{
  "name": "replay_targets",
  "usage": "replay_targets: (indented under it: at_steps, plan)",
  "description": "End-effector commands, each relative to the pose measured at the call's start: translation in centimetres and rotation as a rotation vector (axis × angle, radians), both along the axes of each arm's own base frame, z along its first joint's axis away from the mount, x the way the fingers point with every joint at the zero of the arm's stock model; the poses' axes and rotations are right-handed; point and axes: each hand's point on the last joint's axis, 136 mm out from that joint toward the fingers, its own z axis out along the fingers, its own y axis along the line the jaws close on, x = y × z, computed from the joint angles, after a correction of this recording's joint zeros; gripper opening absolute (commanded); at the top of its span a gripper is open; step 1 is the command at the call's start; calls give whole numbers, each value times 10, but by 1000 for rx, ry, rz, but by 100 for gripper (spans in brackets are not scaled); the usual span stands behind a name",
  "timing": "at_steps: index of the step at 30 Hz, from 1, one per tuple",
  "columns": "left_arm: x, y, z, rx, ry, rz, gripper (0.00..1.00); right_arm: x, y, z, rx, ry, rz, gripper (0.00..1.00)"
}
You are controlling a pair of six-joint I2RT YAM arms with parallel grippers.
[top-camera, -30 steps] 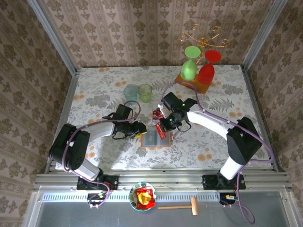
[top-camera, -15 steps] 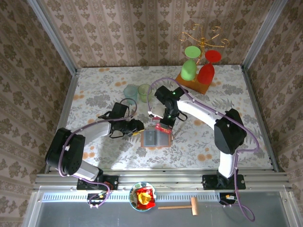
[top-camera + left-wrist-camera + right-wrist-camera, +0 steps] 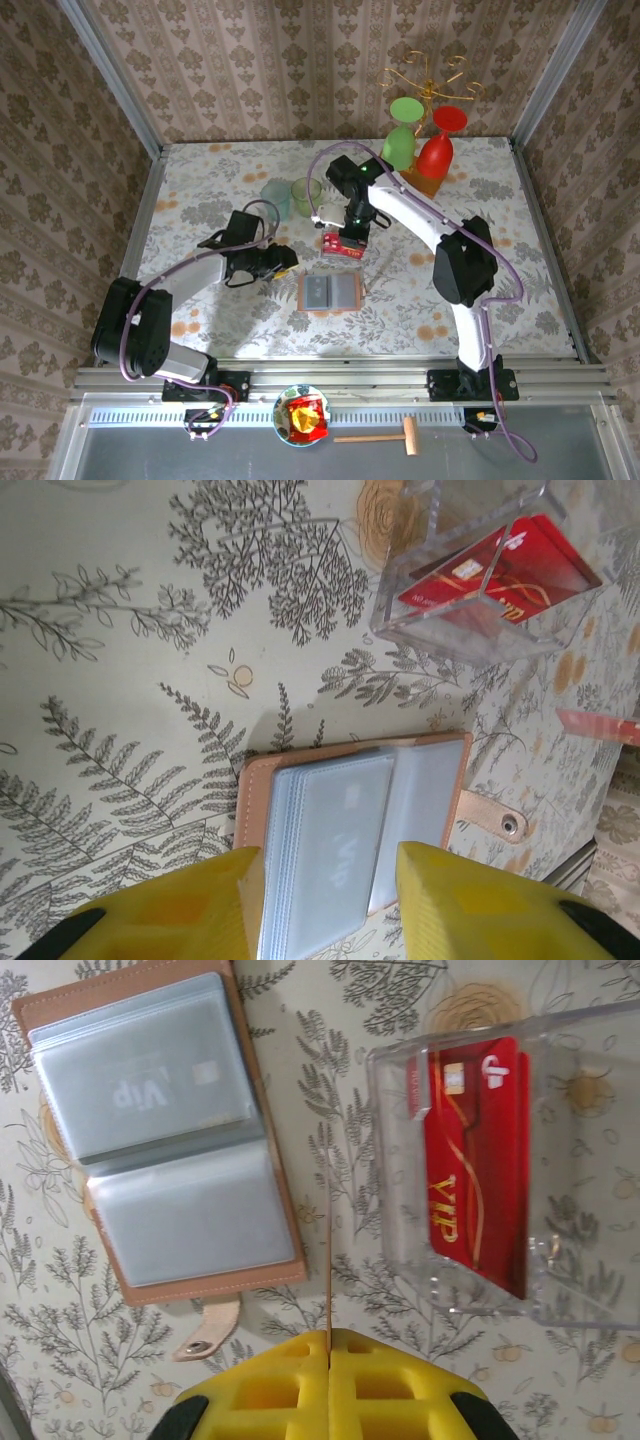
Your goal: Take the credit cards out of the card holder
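My right claw [image 3: 328,1342] has swung off the card holder [image 3: 150,1130] and up to the clear box [image 3: 590,1260], which sits in the upper middle of the overhead view. The claw is pressed together on a thin card [image 3: 328,1260]. Its wrist camera shows that card edge-on, standing between the holder at the left of the frame and the box at the right. A red card [image 3: 475,1160] already leans tilted in the box.

My left claw [image 3: 328,858] has backed away to the left of the holder. Its fingers are spread with nothing between them, and it isn't touching the holder, which lies open and flat on the tabletop [image 3: 120,680].

I read this as one card freshly pulled out and about to be dropped into the box. The sleeve facing up seems to hold a pale card marked VIP, so I judge there's more to take out. The holder will probably need steadying again before the next pull.
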Motion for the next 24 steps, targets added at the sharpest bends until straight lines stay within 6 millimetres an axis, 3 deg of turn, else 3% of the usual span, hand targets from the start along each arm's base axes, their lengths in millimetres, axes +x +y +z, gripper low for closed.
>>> replay_targets:
  at_steps: [1, 14, 24]
  plan:
    - [11, 2, 12, 2, -33, 3, 39, 6, -10, -2, -53, 18, 38, 0]
    - [30, -4, 10, 5, -22, 9, 39, 44, -4, -1, -40, 1, 68, 0]
    - [43, -7, 7, -1, 0, 11, 38, 47, 3, -22, -29, 63, 95, 0]
